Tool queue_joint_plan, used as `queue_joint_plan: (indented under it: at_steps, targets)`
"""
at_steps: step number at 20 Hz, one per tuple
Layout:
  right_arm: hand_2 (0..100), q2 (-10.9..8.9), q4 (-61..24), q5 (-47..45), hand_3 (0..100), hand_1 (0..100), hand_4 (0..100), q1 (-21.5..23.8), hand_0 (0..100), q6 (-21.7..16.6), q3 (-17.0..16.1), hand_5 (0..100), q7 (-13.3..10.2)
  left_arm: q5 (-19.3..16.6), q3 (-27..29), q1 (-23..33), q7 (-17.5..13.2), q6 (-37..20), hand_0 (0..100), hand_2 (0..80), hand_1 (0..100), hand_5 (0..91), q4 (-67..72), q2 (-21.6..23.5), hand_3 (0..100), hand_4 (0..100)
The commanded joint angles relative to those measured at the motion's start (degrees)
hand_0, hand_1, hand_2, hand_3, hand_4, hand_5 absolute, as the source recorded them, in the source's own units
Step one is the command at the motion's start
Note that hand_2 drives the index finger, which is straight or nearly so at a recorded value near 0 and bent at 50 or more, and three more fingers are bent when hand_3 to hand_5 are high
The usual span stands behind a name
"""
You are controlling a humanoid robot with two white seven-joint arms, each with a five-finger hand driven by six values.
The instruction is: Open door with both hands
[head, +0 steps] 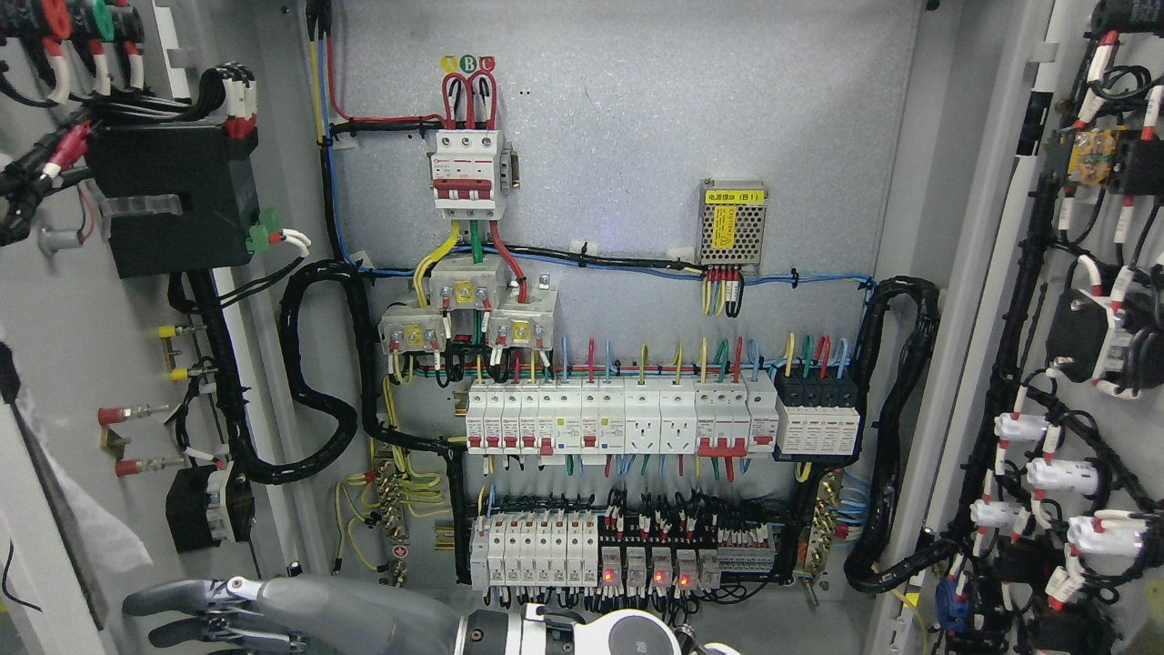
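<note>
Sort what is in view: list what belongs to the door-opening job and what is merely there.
Job: left door, right door, robot hand.
Merely there: breaker row, power supply, black conduit.

Left door [55, 300] and right door [1091, 273] swung wide open, wiring-covered inner faces showing.

A back panel [637, 136] is seen between the left door [136, 364] and the right door [1091, 318], both swung outward. A main breaker [467, 173] is mounted above a breaker row [618, 417]. A hand [218, 614] is seen low at the left, before the left door.
</note>
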Motion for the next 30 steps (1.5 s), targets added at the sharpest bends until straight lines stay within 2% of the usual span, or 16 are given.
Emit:
queue_joint_plan:
  at_steps: [1,13,19,22,30]
  targets:
    - [0,0.0,2.4,-0.1,0,0,0,-2.7,22,-0.6,2.0,0,-0.9,0.1,0.0,0.0,0.0,-0.1,29,2.7,0,0.0,0.0,-0.1,3,4]
    - [0,0.0,2.2,-1.0,0,0,0,-3.6,22,-0.8,5.5,0,-0.9,0.1,0.0,-0.2,0.0,-0.1,29,2.7,0,0.0,-0.1,0.1,3,4]
    - [0,0.0,2.2,-1.0,0,0,0,-3.7,22,-1.0,5.6,0,-0.9,0.0,0.0,-0.2,0.0,0.0,29,2.7,0,0.0,-0.1,0.5,3,4]
    - [0,0.0,2.3,-1.1,0,0,0,-4.4,22,-3.1,5.8,0,-0.9,0.1,0.0,-0.2,0.0,0.0,29,2.7,0,0.0,-0.1,0.5,3,4]
    - [0,0.0,2.5,-1.9,0,0,0,-6.3,22,-3.2,6.5,0,-0.9,0.1,0.0,-0.3,0.0,-0.1,29,2.7,0,0.0,-0.3,0.4,3,4]
